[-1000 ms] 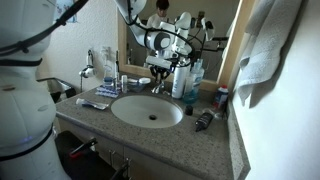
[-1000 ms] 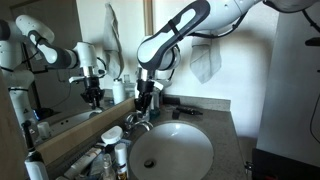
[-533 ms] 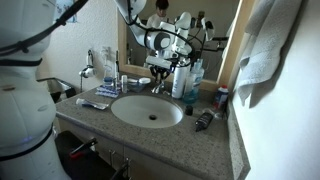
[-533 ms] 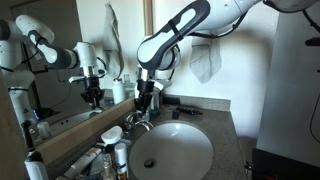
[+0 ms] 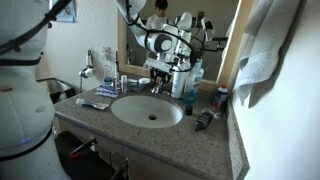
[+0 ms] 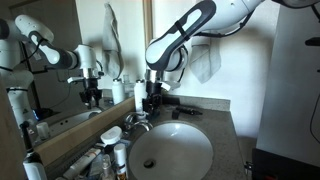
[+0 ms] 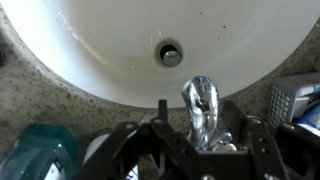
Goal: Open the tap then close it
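The tap (image 7: 199, 97) is a small shiny chrome faucet at the back rim of the round white sink (image 7: 90, 45). In the wrist view its spout points toward the drain. My gripper (image 7: 203, 128) is open, with one dark finger on each side of the tap's body. In both exterior views the gripper (image 5: 161, 71) (image 6: 152, 98) hangs straight down just above the tap (image 5: 157, 88) (image 6: 134, 122) behind the sink (image 5: 128, 117) (image 6: 195, 160). The lever handle is hidden under the gripper.
Tall blue-and-white bottles (image 5: 185, 80) stand close beside the tap. A black item (image 5: 203, 120) lies on the speckled counter. A towel (image 5: 265, 45) hangs at the side. Bottles and jars (image 6: 112, 150) crowd the counter by the mirror. A teal item (image 7: 40, 155) lies near the gripper.
The arm has shifted slightly, and the gripper has dropped a little toward the tap. The sink and bottles have not moved.
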Controlling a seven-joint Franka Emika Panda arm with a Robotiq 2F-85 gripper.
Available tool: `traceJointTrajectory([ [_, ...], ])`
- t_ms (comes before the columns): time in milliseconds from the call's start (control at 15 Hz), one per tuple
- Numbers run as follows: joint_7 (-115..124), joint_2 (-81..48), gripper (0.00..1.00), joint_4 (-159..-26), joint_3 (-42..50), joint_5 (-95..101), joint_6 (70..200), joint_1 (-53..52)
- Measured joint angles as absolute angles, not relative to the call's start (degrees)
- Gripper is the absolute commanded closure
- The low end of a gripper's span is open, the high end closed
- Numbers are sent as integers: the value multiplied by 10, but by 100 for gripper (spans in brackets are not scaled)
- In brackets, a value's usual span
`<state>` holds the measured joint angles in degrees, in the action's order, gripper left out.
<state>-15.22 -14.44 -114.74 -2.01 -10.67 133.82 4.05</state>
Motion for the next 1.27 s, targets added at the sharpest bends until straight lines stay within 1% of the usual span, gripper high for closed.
traceJointTrajectory([
  [67, -153, -133, 2, -1160, -18, -121, 1345, 46],
  [133, -153, -123, 0, -1170, -16, -134, 1352, 51],
  [467, -153, -63, 0, -1203, -15, -199, 1363, 57],
  [1267, -75, 23, 0, -1242, -14, -186, 1356, 36],
])
